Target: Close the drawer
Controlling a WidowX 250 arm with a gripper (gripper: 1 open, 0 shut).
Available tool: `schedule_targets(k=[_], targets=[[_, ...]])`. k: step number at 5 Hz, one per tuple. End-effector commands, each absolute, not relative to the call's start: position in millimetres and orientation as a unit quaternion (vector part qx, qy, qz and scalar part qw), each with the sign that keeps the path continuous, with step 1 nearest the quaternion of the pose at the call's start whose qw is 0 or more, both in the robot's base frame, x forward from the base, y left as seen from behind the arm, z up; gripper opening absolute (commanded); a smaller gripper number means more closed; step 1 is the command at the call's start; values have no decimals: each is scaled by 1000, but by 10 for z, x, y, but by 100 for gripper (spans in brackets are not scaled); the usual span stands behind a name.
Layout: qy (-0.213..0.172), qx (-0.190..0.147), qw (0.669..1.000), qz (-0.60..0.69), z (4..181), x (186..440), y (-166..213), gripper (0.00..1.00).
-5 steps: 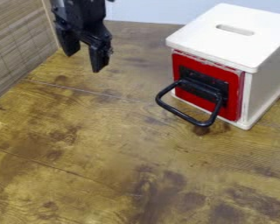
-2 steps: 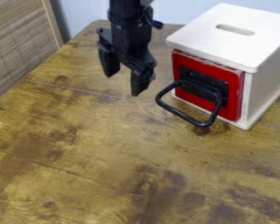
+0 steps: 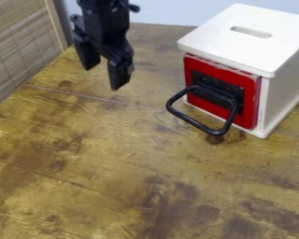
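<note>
The drawer point(image 3: 243, 103) is a red front with a black plate and a large black loop handle point(image 3: 198, 113), set in a white cube-shaped box point(image 3: 252, 39) at the right rear of the table. The handle sticks out forward above the wood. The red front sits close to the box face; how far out it stands I cannot tell. My gripper point(image 3: 102, 67) hangs above the table to the left of the drawer, clear of the handle. Its two black fingers point(image 3: 119, 75) point down, apart, with nothing between them.
The wooden table point(image 3: 102, 168) is worn and stained. A slatted wooden panel point(image 3: 15, 42) stands along the left edge. A pale wall lies behind the box.
My gripper moved right towards the drawer handle, then back to the left and slightly up. The drawer and box have not moved.
</note>
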State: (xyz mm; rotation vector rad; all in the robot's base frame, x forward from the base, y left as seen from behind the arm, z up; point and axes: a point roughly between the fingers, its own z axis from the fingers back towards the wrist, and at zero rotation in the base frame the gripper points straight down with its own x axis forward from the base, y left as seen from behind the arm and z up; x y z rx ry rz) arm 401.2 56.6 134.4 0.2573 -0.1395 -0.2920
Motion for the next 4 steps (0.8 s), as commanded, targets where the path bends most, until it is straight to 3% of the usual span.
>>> schedule_targets(k=[1, 4], targets=[[-120, 149, 975, -112, 1719, 4013, 589, 100], [-132, 144, 965, -174, 1650, 4144, 511, 100]])
